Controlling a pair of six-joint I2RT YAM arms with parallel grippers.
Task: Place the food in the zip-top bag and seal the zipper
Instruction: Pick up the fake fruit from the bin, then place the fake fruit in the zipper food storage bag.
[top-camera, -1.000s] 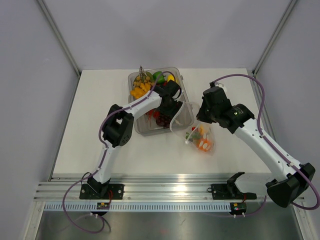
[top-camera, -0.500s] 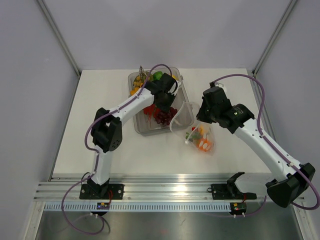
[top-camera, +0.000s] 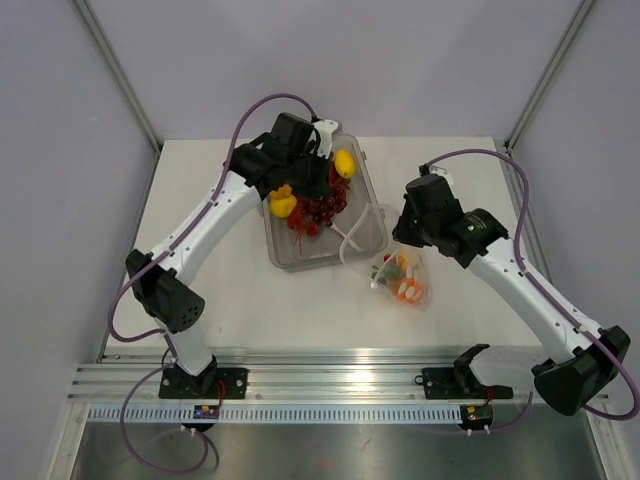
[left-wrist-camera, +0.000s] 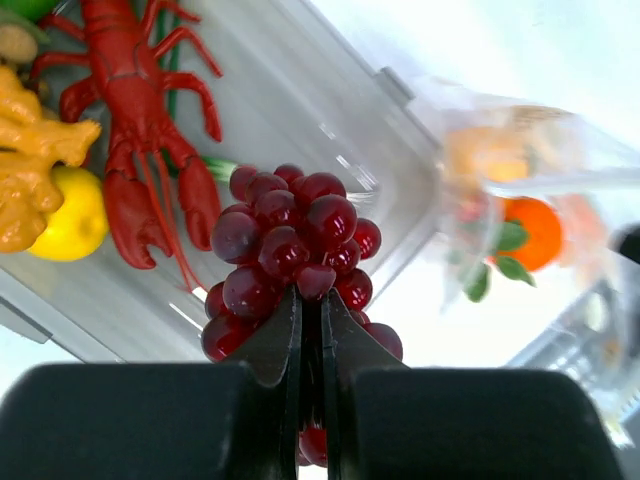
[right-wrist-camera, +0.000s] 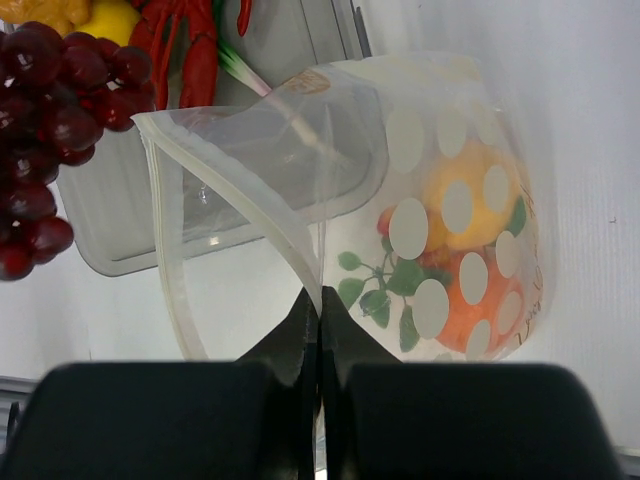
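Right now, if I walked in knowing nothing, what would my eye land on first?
Probably the bunch of dark red grapes, pinched by the left gripper and held over the clear tray near the middle of the overhead view. Next, the dotted zip-top bag right of the tray, its mouth edge pinched by the right gripper, with an orange already inside. A bright red toy lobster lies in the tray.

The left gripper (left-wrist-camera: 311, 325) is now clamped on the purple grapes (left-wrist-camera: 285, 250) and lifted above the tray (left-wrist-camera: 330, 110) floor. A second ago it sat open, low inside, and its elbow (top-camera: 165, 300) has swung out leftward.
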